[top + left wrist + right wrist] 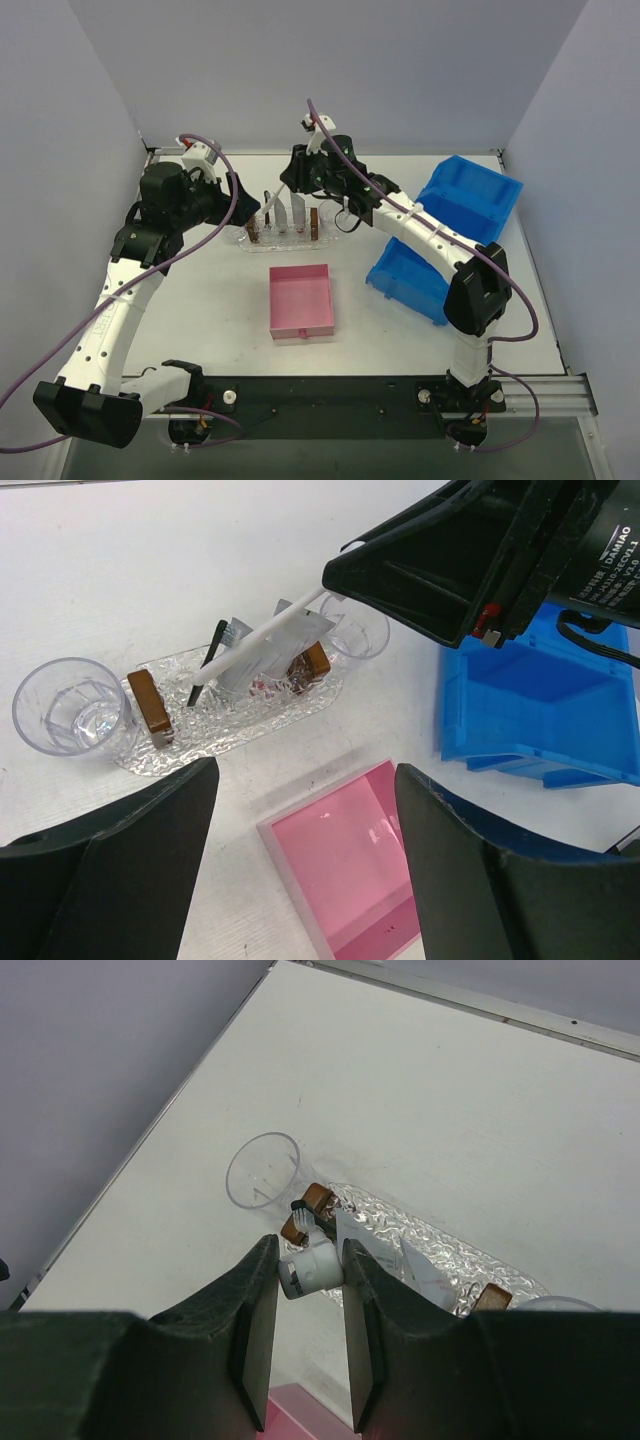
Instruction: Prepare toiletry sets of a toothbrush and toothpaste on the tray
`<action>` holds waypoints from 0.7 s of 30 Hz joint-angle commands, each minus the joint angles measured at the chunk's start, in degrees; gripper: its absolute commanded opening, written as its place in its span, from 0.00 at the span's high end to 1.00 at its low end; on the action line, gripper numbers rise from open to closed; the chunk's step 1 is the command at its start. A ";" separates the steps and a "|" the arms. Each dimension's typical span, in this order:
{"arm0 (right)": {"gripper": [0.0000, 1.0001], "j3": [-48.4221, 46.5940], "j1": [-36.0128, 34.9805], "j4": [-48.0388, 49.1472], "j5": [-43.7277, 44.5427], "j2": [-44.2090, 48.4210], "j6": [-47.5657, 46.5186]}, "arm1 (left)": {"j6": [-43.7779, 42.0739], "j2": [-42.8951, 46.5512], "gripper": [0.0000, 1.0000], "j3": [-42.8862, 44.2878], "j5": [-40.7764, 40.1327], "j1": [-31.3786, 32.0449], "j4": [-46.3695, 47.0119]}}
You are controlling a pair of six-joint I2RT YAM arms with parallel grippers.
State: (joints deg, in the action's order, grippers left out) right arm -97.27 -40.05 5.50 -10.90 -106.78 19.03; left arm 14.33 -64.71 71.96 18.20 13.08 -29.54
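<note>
The clear bumpy tray (pixel 240 735) (pixel 285 240) lies behind the pink box, with two brown blocks (pixel 150 705) (pixel 312 662) on it. Two silver toothpaste tubes (pixel 245 670) (pixel 425 1265) stand on it beside a black toothbrush (pixel 210 650). My right gripper (pixel 310 1255) (pixel 293 185) is shut on the bristle end of a white toothbrush (pixel 262 635) (pixel 312 1270), which slants down over the tray. My left gripper (pixel 305 780) (pixel 238 200) hangs open left of the tray, holding nothing.
Clear cups (pixel 72 705) (pixel 357 630) stand at each end of the tray. A square pink box (pixel 301 300) lies nearer the arms. Blue bins (pixel 470 195) (pixel 410 275) sit at the right. Grey walls close in the table's left, back and right.
</note>
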 commanded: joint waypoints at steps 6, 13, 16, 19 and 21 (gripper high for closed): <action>1.00 -0.46 -1.69 4.17 3.16 -1.59 -2.15 | -0.88 0.72 0.18 0.37 -0.35 0.02 0.54; 1.00 0.24 -2.49 5.49 4.21 -2.03 -2.24 | -1.05 0.72 0.18 0.20 -0.27 0.10 0.45; 1.00 0.68 -2.66 5.93 4.57 -2.29 -2.24 | -0.97 0.72 0.18 0.11 -0.35 0.01 0.45; 1.00 0.94 -3.01 6.19 5.09 -2.47 -2.41 | -1.05 0.81 0.18 0.11 -0.35 0.10 0.53; 1.00 0.95 -3.19 6.46 5.18 -2.73 -2.76 | -1.06 0.81 0.18 0.02 -0.35 0.10 0.36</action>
State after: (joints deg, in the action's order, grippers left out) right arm -96.60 -42.48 7.64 -7.18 -109.40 17.61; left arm 14.28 -64.71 71.79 18.17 13.08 -29.87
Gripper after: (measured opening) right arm 0.242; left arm 0.817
